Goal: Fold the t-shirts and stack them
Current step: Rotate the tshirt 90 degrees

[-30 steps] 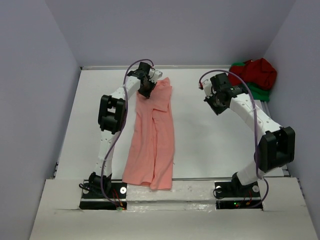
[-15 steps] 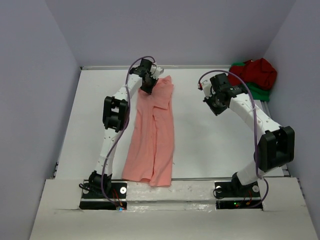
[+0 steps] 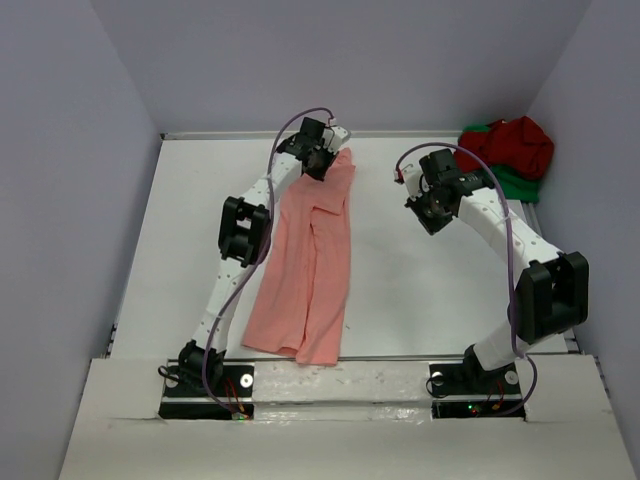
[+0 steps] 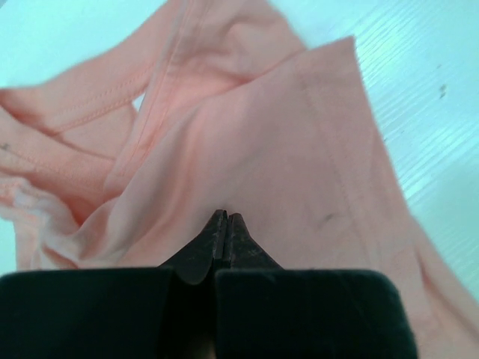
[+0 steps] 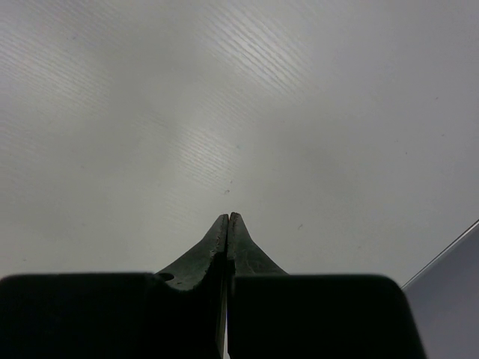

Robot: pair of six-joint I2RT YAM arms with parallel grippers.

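Note:
The salmon-pink t-shirt (image 3: 310, 270) lies folded into a long narrow strip from the near edge toward the back of the table. My left gripper (image 3: 322, 165) is at its far end, shut on the cloth; in the left wrist view its closed tips (image 4: 226, 215) pinch the pink fabric (image 4: 299, 149). My right gripper (image 3: 432, 215) is shut and empty above bare table right of the shirt, with only white surface past it in the right wrist view (image 5: 228, 215). The dark red t-shirt (image 3: 515, 145) lies crumpled on the bright green t-shirt (image 3: 520, 185) at the back right corner.
The white table (image 3: 420, 300) is bounded by grey walls at the back and on both sides. A table edge strip (image 5: 449, 250) shows at the right in the right wrist view. The arm bases stand at the near edge.
My left gripper has moved right and a little farther back, dragging the far end of the pink shirt with it, so the strip now leans to the right. The right arm has barely moved.

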